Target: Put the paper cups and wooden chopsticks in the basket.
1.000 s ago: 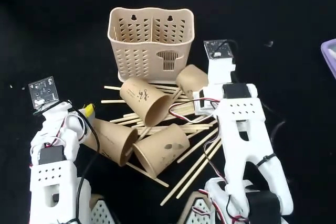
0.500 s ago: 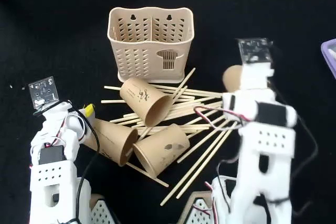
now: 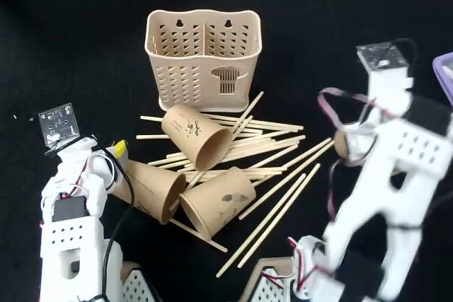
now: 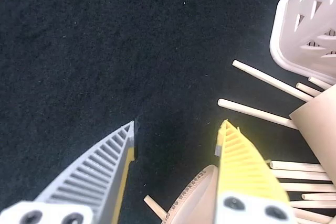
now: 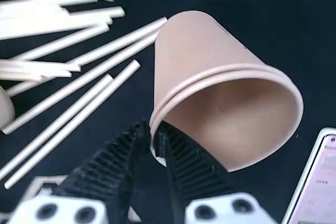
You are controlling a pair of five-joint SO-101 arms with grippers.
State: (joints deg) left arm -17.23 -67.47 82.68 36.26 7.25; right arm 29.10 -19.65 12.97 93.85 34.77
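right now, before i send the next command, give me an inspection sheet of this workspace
surface: black table
job's things: basket upright; three lying cups among scattered chopsticks; held cup in the right gripper
clutter: a phone on the table
grippers: left gripper open, low beside a lying cup; right gripper shut on the held cup's rim
cables: wires looping off both arms
surroundings: lilac container at the table's right edge

The desk point(image 3: 85, 54) is black. The basket point(image 3: 204, 58) is beige, patterned with rows of triangular holes. The paper cups point(image 3: 196, 134) are brown with dark printed marks, and the chopsticks point(image 3: 269, 126) are pale wood. The left arm's jaws are ribbed, one grey and one yellow. The right arm's jaws are ribbed black.
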